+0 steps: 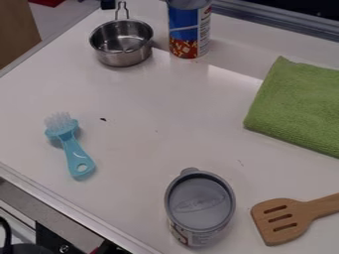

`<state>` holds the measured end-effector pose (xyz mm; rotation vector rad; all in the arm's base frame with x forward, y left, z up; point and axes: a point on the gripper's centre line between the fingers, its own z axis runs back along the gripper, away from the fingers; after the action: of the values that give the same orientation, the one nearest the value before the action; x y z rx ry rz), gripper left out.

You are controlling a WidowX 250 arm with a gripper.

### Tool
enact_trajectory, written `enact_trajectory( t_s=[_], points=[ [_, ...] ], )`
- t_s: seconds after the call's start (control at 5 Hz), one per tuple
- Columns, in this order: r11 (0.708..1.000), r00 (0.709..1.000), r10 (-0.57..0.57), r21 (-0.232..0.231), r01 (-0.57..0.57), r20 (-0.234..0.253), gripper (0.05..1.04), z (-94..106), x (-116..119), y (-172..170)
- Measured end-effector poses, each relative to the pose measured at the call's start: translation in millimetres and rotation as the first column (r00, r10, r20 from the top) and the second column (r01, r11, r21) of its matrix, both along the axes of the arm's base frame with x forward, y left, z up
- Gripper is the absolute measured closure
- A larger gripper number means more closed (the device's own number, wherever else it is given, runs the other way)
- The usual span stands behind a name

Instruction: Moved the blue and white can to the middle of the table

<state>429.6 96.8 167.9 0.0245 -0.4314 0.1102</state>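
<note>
I could not tell how far open my gripper was or whether it had hold of anything, nor whether the small black piece [107, 4] at the view's top edge was part of it. Just beside that piece rose the looped handle [122, 10] of a small metal pan [121, 44], which sat upright on the white table [152, 99]. Past the pan from the black piece, the blue and white can [189, 31] stood upright near the top edge of the view, away from the middle of the table, with red and yellow around its lower part. Farther from the black piece, beyond the can, lay a folded green cloth [298, 101], partly cut off by the view's side. Down the table from the pan, well apart from the black piece, I had a light-blue brush [74, 151] lying with its clear bristles [58, 120] toward the pan; a dark speck [103, 119] was near its head. Farthest from the black piece were a grey-lidded can [200, 206], upright close to the table's near edge, and a slotted wooden spatula [285, 218] lying flat just beside that can, its handle running out of view.
</note>
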Motion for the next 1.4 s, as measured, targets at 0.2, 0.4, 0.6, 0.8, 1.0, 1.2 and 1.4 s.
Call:
enact_trajectory(
  t_s=[0.2, 0.4, 0.6, 0.8, 1.0, 1.2, 1.4],
  points=[
    [1.000, 0.999, 0.016, -0.009, -0.015, 0.052, 0.084, -1.3, 15, -4],
    [0.999, 0.995, 0.046, -0.020, -0.044, 0.090, 0.084, -4.4, 29, -8],
    [0.998, 0.995, 0.052, -0.027, -0.050, 0.090, 0.084, -11.3, 39, -11],
    [0.997, 0.994, 0.077, -0.026, -0.075, 0.074, 0.084, -19.9, 47, -12],
    [0.994, 0.994, 0.111, -0.023, -0.111, 0.017, 0.084, -34.4, 51, -13],
    [0.985, 0.985, 0.166, -0.048, -0.168, -0.042, 0.084, -43.3, 56, -14],
    [0.974, 0.973, 0.209, -0.064, -0.216, -0.101, 0.084, -55.2, 59, -13]
  ],
)
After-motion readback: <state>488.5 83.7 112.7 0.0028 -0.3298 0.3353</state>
